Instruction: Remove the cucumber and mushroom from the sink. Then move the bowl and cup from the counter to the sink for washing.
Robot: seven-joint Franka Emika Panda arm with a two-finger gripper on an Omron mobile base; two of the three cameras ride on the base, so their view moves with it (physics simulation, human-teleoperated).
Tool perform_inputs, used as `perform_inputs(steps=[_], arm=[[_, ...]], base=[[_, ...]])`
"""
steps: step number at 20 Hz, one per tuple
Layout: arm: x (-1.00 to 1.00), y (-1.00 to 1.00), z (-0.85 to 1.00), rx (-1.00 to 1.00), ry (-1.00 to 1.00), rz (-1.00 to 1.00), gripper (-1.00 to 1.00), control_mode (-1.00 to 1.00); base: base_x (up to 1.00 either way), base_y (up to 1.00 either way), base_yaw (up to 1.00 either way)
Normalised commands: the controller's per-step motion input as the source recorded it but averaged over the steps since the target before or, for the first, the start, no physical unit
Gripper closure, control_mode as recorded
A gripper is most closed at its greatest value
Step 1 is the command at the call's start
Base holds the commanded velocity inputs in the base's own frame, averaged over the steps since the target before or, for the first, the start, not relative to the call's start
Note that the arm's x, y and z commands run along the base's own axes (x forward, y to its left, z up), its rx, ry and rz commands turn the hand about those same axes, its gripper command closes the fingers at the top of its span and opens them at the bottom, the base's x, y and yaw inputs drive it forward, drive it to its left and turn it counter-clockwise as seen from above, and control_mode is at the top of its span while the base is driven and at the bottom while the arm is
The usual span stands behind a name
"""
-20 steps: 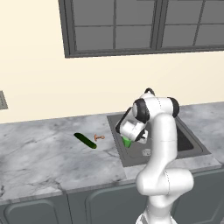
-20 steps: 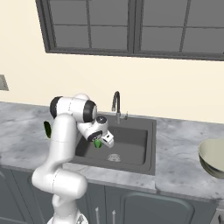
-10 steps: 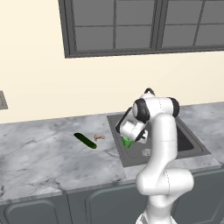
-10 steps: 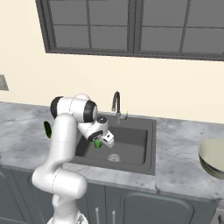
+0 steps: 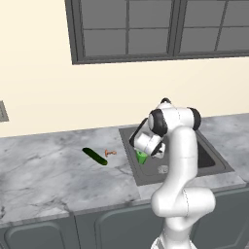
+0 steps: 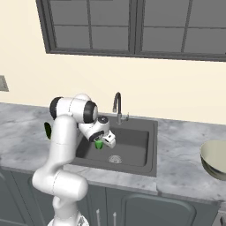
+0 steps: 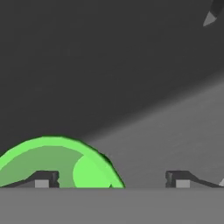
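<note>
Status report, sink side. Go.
Gripper open, low in the sink. Cup at one finger, released. Cucumber and mushroom on the counter. Bowl not yet moved. Nothing blocking.

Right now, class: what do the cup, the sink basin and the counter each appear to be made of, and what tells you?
Cup: probably plastic; uniform bright green, smooth, faint sheen. Sink: looks like dark matte composite or coated metal; even grey, no reflections. Counter: looks like polished marble-like stone; grey-white surface with darker veins. Being rendered, none is certain.
</note>
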Motion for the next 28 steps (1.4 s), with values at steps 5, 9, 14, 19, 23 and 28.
perform_inputs(steps=[5,9,14,19,23,28], arm=[[-0.11,0.0,0.18,0.0,0.0,0.0,-1.0,-1.0],[-0.11,0.0,0.16,0.0,0.0,0.0,-1.0,-1.0],[-0.1,-0.01,0.23,0.0,0.0,0.0,-1.0,-1.0],[-0.17,-0.05,0.25,0.0,0.0,0.0,-1.0,-1.0],[-0.18,-0.1,0.27,0.0,-0.02,0.0,-1.0,-1.0],[-0.2,-0.13,0.29,0.0,-0.03,0.0,-1.0,-1.0]], base=[[0.0,0.0,0.0],[0.0,0.0,0.0],[0.0,0.0,0.0],[0.0,0.0,0.0],[0.0,0.0,0.0],[0.0,0.0,0.0]])
